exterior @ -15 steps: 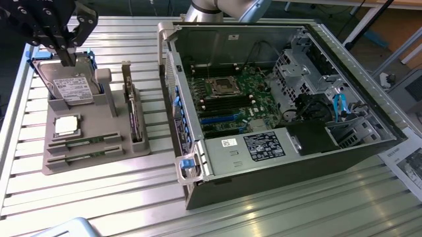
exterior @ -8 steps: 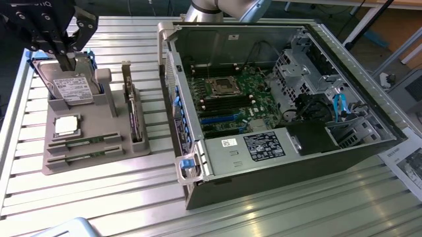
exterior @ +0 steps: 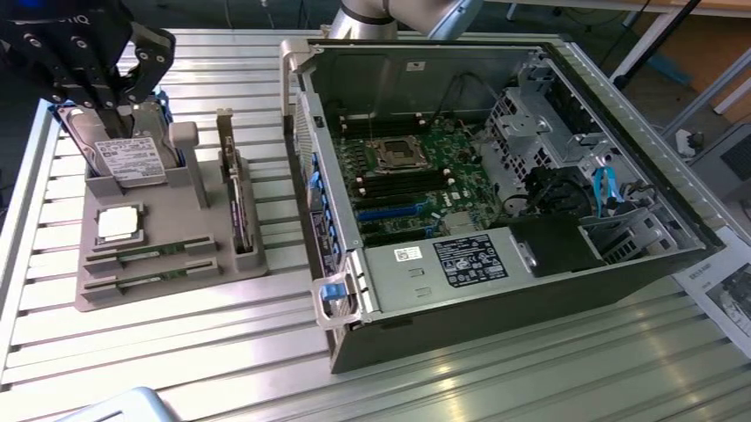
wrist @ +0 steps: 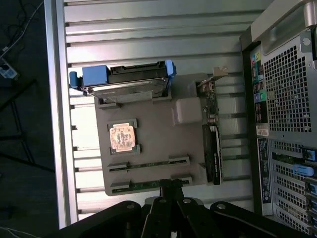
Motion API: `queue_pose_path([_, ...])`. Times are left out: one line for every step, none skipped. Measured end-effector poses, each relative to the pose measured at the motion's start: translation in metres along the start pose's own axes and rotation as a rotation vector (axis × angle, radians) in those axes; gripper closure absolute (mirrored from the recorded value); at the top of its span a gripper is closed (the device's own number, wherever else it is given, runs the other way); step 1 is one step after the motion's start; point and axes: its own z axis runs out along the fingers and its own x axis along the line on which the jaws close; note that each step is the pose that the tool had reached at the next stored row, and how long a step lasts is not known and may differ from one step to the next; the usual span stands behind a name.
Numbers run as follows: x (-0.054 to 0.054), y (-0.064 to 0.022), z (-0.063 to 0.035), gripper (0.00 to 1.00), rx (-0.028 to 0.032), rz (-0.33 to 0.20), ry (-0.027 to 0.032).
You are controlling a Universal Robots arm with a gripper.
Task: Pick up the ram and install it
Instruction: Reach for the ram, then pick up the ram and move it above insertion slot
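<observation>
— What's largest on the desk (exterior: 176, 360)?
— The open computer case (exterior: 388, 75), toward the exterior view's right, with its motherboard (exterior: 411, 176) exposed. Just beside it lies a grey holder (exterior: 176, 220).
— What's in the holder?
— A hard drive (exterior: 132, 158) stands at one end. A dark expansion card (exterior: 241, 207) sits on edge along the case side, and there's a square silver processor (exterior: 119, 224) in the middle.
— And the ram?
— The ram (exterior: 150, 256) and its twin (exterior: 147, 283) sit in parallel slots at the end away from the hard drive.
— The gripper (wrist: 172, 186)?
— It's raised above the ram end, over the sticks. The jaws are clenched tight, gripping neither stick.
</observation>
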Motion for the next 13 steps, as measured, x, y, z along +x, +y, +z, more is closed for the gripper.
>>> queue_pose_path([0.0000,0.0000,0.0000,0.90,0.0000,0.000,0.0000])
queue_pose_path([0.0000,-0.0001,0.0000,0.90,0.0000,0.000,0.0000])
queue_pose_path([0.0000,-0.0001,0.0000,0.90,0.0000,0.000,0.0000])
queue_pose_path([0.0000,-0.0001,0.0000,0.90,0.0000,0.000,0.0001])
queue_pose_path([0.0000,-0.0001,0.0000,0.90,0.0000,0.000,0.0000])
queue_pose_path([0.0000,0.0000,0.0000,0.90,0.0000,0.000,0.0000])
queue_pose_path([0.0000,-0.0001,0.0000,0.90,0.0000,0.000,0.0000])
queue_pose_path([0.0000,-0.0001,0.0000,0.90,0.0000,0.000,0.0000])
queue_pose_path([0.0000,0.0000,0.0000,0.90,0.0000,0.000,0.0000])
queue_pose_path([0.0000,-0.0001,0.0000,0.90,0.0000,0.000,0.0000])
queue_pose_path([0.0000,0.0000,0.0000,0.90,0.0000,0.000,0.0000])
queue_pose_path([0.0000,0.0000,0.0000,0.90,0.0001,0.000,0.0000])
queue_pose_path([0.0000,0.0000,0.0000,0.90,0.0000,0.000,0.0000])
